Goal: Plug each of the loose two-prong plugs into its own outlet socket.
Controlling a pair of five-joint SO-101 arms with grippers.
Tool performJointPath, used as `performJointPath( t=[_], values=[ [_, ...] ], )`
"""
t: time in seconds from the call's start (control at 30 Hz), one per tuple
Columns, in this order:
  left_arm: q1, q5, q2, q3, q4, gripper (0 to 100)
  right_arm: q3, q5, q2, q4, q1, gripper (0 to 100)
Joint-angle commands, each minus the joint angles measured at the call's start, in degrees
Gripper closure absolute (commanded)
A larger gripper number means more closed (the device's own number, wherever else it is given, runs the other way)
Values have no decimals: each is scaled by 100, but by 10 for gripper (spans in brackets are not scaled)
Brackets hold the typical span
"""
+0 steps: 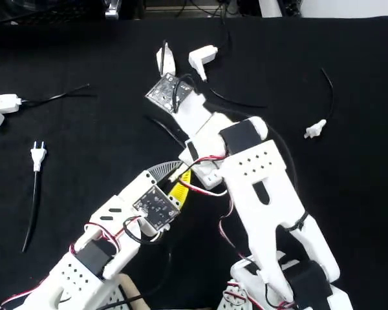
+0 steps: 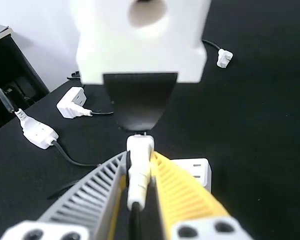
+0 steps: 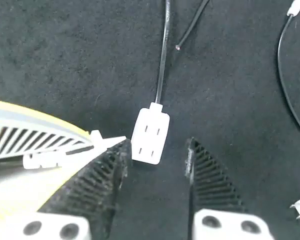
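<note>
Black tabletop (image 1: 84, 142); white plug (image 2: 140, 175), prongs hidden, pinched in left gripper (image 2: 140, 157); right gripper (image 3: 157, 145) part open, held above outlet socket (image 3: 150, 136).

The counter (image 3: 240, 50) wears black matt cloth with a fine, felt-like nap. The outlet socket (image 3: 150, 134) is smooth white plastic with a slight sheen, its cord (image 3: 162, 60) sheathed in smooth black. The plug (image 2: 139, 170) is smooth white plastic too. The left fingers (image 2: 185, 195) are ribbed matt plastic, yellow and grey; the right fingers (image 3: 210, 175) ribbed black plastic. The arm shell (image 1: 279, 195) is matt white plastic.
</note>
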Motion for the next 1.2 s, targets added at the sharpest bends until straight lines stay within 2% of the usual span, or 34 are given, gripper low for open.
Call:
performJointPath(
  t=[0.0,0.17,0.8,1.07,1.17],
  values=[
    [22,62,-88,-286,123,972,-13,-53,-171,-273,-105,815],
    [22,62,-88,-514,448,972,286,-26,-171,-492,-97,815],
    [-40,70,-114,-541,404,972,418,-18,778,-484,62,815],
    [-40,70,-1178,-84,466,972,558,-44,848,-668,62,815],
    [-13,70,-1591,-22,800,972,690,-44,848,-800,62,815]
  ],
)
